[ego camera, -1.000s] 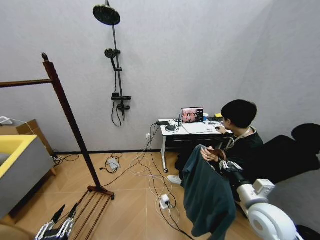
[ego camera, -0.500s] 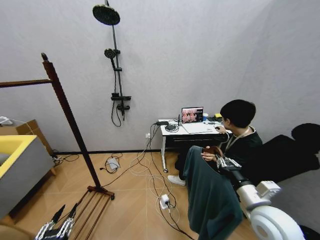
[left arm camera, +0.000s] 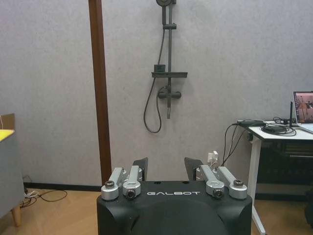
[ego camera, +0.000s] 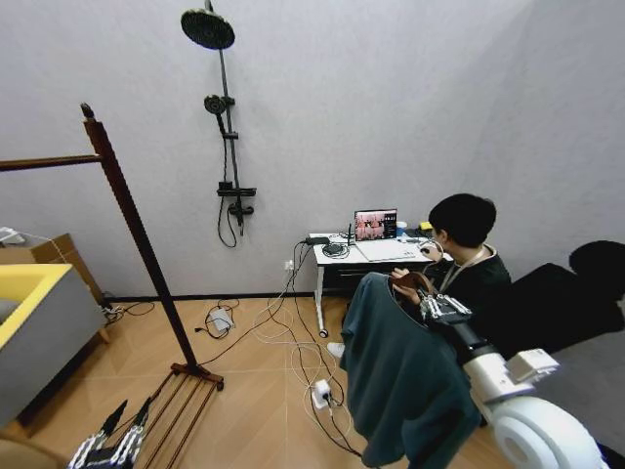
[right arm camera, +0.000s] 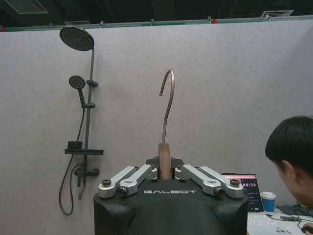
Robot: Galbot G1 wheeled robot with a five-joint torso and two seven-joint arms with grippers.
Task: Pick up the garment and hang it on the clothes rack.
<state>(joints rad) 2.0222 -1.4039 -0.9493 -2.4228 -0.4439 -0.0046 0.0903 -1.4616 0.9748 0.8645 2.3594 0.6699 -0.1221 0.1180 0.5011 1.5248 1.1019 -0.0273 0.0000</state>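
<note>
Hanging from its wooden hanger [right arm camera: 164, 152], the teal garment [ego camera: 400, 376] has risen and swung leftward, toward the clothes rack [ego camera: 127, 210], though well apart from it. The right gripper [ego camera: 422, 298] pinches the hanger's neck; the left gripper [left arm camera: 168, 169] waits low, fingers spread.

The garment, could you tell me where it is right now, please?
In the head view the garment hangs low on the right, its hanger held by the right gripper, in front of the desk and far from the clothes rack.
</note>
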